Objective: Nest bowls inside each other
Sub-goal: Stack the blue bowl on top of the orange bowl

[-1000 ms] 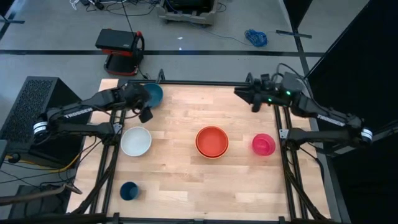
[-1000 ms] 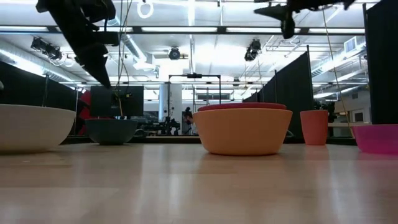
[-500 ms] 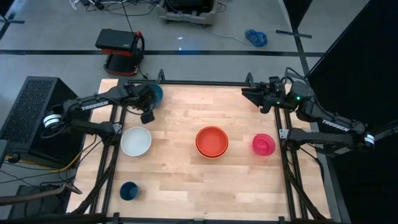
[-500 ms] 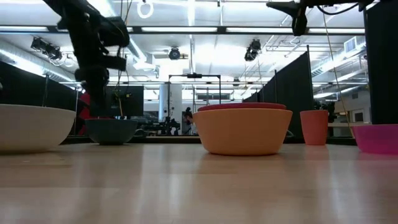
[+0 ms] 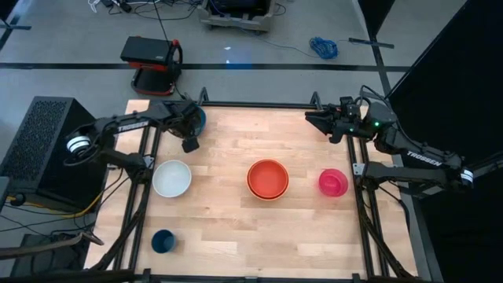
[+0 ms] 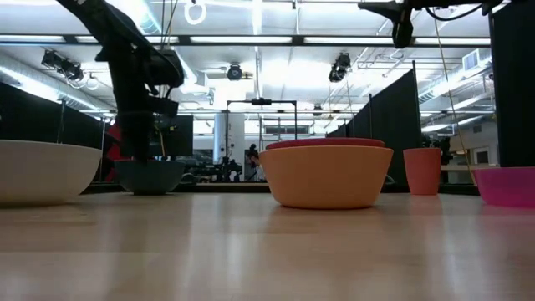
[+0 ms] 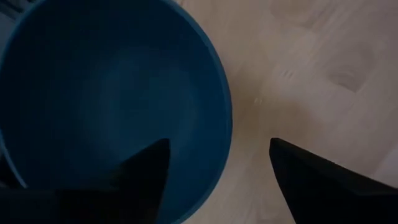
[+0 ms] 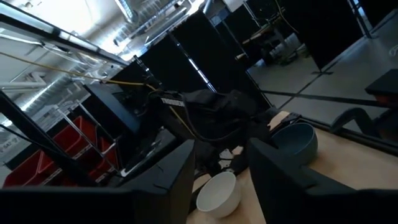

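Observation:
A teal-blue bowl (image 5: pixel 196 118) stands on its base at the table's far left corner. My left gripper (image 7: pixel 217 168) hangs open just above it, pointing steeply down. One finger is over the bowl's inside, the other over the bare wood beside its rim (image 7: pixel 227 118). A white bowl (image 5: pixel 172 178) sits at the left. At the middle, a red bowl (image 6: pixel 326 143) rests inside an orange bowl (image 5: pixel 268 179). A pink bowl (image 5: pixel 332 182) sits at the right. My right gripper (image 5: pixel 308 118) is held high at the far right corner, open, holding nothing.
A small dark blue cup (image 5: pixel 163 240) stands near the front left. A small orange cup (image 6: pixel 422 170) stands at the far right, seen in the low view. The dark frame rails (image 5: pixel 357 196) run along the table's sides. Bare wood lies between the bowls.
My left gripper has come down toward the teal-blue bowl at the far left corner and tipped steeper, ending just over its rim. Its fingers stay open. The bowls have not moved.

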### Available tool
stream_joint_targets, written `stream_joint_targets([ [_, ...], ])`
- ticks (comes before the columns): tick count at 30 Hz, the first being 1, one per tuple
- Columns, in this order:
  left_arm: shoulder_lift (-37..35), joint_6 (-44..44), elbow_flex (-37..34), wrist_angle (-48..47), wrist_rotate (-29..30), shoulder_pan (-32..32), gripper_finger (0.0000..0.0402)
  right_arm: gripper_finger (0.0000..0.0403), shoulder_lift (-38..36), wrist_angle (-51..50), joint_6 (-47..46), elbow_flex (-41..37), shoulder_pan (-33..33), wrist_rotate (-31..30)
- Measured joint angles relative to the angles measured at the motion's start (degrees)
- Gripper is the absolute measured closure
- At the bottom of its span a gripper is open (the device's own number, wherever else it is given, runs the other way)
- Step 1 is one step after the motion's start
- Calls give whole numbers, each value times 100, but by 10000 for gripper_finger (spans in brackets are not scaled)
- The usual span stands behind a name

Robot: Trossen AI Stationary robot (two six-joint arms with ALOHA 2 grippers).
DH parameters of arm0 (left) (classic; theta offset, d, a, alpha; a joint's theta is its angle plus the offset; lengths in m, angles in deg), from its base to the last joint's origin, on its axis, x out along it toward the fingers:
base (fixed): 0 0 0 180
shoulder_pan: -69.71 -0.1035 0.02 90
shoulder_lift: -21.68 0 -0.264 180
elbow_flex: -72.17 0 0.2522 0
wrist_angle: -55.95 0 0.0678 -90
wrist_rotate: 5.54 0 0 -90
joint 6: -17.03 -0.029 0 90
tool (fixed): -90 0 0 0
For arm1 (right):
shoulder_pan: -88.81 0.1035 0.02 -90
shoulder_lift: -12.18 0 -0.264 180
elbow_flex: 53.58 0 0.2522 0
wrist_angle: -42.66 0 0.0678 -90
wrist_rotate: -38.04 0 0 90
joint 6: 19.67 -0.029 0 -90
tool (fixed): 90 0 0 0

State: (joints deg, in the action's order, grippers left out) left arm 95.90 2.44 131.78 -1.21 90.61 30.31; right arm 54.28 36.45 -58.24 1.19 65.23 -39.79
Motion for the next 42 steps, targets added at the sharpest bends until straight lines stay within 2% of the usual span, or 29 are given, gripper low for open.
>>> stream_joint_targets([
  [18,45,129,-224,-24,-28,0,396,279,4,0,26,2,0,-3],
  [25,34,290,-238,-19,-4,9,400,291,7,0,26,2,0,-4],
  [31,37,285,388,-118,-144,76,401,287,7,0,28,4,0,-13],
  [42,49,-173,2151,398,-1028,1577,401,286,7,-1,225,7,-1,-106],
])
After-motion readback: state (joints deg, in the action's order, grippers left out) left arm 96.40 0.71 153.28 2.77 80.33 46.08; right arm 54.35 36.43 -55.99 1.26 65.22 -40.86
